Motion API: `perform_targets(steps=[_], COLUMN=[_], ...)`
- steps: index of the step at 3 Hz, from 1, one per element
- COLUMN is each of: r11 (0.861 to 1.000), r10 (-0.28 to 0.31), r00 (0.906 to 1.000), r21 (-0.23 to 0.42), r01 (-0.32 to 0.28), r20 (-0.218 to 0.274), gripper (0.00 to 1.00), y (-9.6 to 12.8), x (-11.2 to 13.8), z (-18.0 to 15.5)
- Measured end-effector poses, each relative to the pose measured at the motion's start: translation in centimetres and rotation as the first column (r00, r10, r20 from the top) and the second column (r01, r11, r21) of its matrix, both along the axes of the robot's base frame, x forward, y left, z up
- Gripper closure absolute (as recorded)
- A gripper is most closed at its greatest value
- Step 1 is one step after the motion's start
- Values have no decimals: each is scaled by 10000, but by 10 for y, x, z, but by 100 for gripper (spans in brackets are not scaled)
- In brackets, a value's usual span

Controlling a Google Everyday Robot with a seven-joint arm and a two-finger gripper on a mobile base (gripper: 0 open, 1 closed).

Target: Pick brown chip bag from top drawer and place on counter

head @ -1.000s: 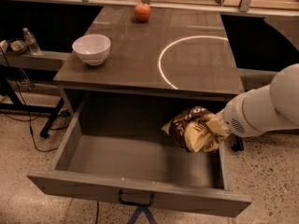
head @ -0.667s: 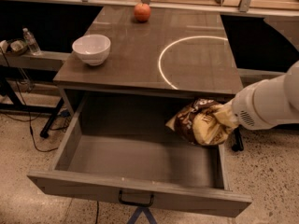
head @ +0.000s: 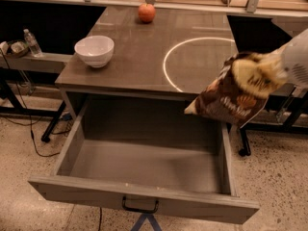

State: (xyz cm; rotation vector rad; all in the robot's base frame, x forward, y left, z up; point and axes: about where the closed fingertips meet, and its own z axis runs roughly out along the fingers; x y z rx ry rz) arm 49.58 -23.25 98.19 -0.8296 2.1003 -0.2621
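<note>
Transport is the step in hand: the brown chip bag (head: 226, 97) hangs in the air at about 3 o'clock in the camera view, clear of the top drawer (head: 144, 201) and partly overlapping the right edge of the counter (head: 139, 57). The gripper (head: 279, 72) sits at the bag's upper right end, at the frame's 3 o'clock edge. It appears clamped on the crumpled top of the bag, since nothing else supports it. The bag tilts, its lower corner pointing toward 7 o'clock over the drawer's back right corner.

The drawer stands pulled out, with its black handle (head: 140, 207) at 6 o'clock and no contents visible inside. On the counter, a white bowl (head: 94, 50) rests at 10 o'clock and an apple (head: 147, 12) at 12 o'clock, both well apart from the bag. The thin white circle (head: 165, 64) lies nearest, just left of the bag.

To do this well, I would carry the bag toward 10 o'clock until it hangs wholly over the tabletop, ideally within the circle, keeping its dangling corner above the counter edge so it does not snag. Lower until the bag's bottom touches, then release. A crinkly, light bag may slump or slide, so a low, gentle set-down well in from the edge seems safest.
</note>
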Motion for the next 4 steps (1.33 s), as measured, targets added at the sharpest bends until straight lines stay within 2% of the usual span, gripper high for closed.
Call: perform_targets(steps=[1,2,3,4], r11=[9983,9937,9938,9938], r10=[512,1115,1104,1099], r00=[9872,9707,9671,9674], r21=[-336,-369,-380,-383], r01=[-466,-1061,-1044,-1039], r20=[1508,2128,2291,2280], gripper=[100,100,100,100], y=[10,30,31,31], x=[26,44,40,39], z=[95,137,146,145])
